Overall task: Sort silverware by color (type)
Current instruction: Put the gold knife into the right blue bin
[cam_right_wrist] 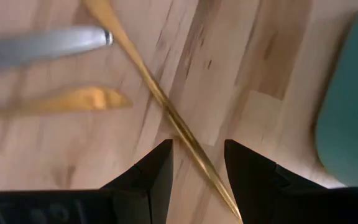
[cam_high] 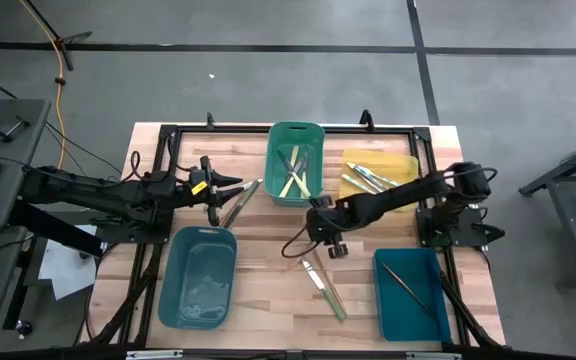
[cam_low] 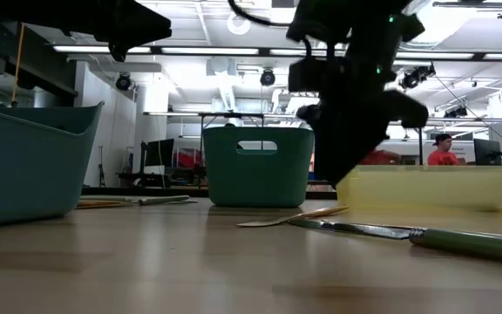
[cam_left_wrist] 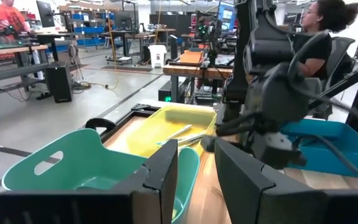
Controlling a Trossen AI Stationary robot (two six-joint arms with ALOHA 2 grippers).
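Note:
Silverware lies in several spots. A few pieces [cam_high: 324, 288] lie flat on the wood near the table's near edge, among them a pale green-handled one [cam_low: 469, 242]. Two more [cam_high: 240, 200] lie left of the green bin [cam_high: 296, 163]. My right gripper [cam_high: 325, 243] hangs open just over the near pieces, pointing steeply down. In the right wrist view a thin golden utensil [cam_right_wrist: 185, 137] runs on the table between its fingertips [cam_right_wrist: 197, 162], untouched. My left gripper [cam_high: 215, 190] waits level and open [cam_left_wrist: 196, 180] at the table's left, holding nothing.
The green bin holds pale yellow and green pieces, and the yellow bin [cam_high: 378, 172] holds several. A dark piece lies in the blue bin [cam_high: 411, 293] at the near right. A teal bin [cam_high: 198, 275] stands at the near left. People sit beyond the table [cam_left_wrist: 319, 37].

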